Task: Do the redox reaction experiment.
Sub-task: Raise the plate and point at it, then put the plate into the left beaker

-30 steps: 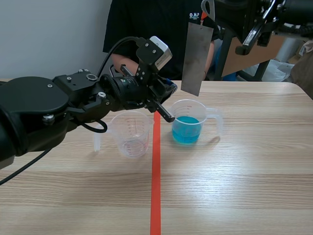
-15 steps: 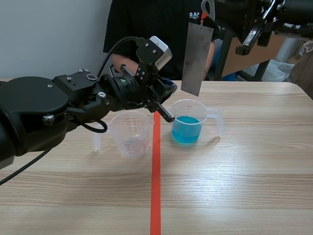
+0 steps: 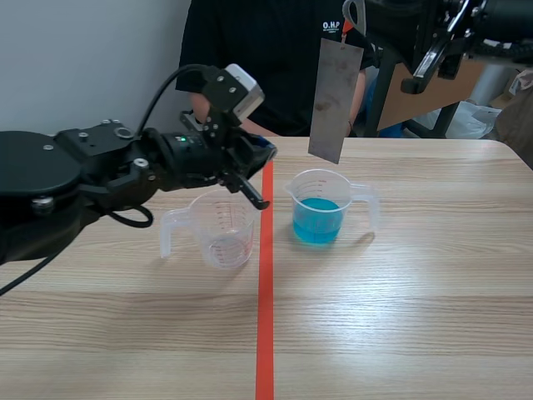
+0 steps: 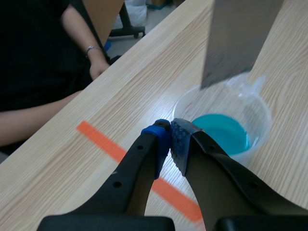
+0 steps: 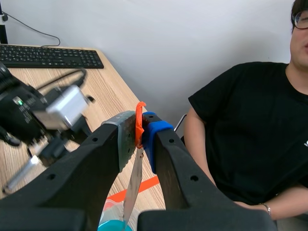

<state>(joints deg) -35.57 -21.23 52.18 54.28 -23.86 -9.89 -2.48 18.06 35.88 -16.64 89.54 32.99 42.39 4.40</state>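
Clear plastic measuring cups, quantity two: one empty cup and one cup of blue liquid. Grey metal plate, quantity one. Robot grippers, quantity two: left gripper, right gripper. Black keyboard, quantity one. Seated person, quantity one. Orange-red tape line, quantity one.

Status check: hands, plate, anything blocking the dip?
Left hand shut, empty, beside the empty measuring cup. Right hand shut on metal plate, hanging over blue-liquid cup, not dipped. Nothing between plate and cup.
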